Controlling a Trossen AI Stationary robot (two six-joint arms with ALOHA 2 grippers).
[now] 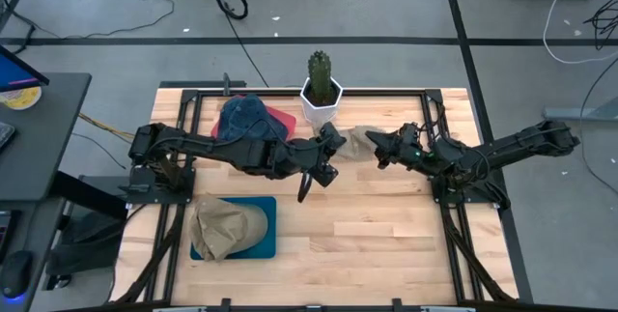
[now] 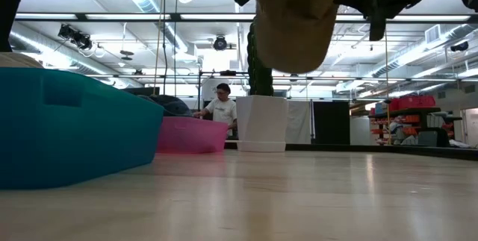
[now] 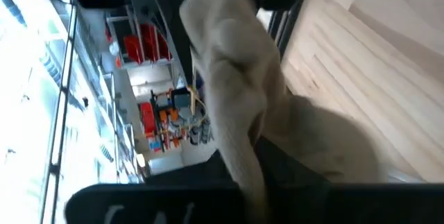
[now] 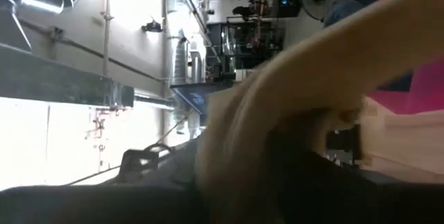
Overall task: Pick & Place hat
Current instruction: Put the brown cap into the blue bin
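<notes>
The left [image 1: 333,150] tool clamps the tan hat [image 1: 361,139] aloft; the right one is letting go.

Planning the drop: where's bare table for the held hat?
Bare wood: front centre and front right, between the blue tray and the right frame rail. Crowded at the back: pink tray, cactus pot, the left gripper holding the tan hat, the right one letting go.

Tan hat [image 2: 295,17] is cropped at the low view's top — the right gripper's jaws in sight beside it.
</notes>
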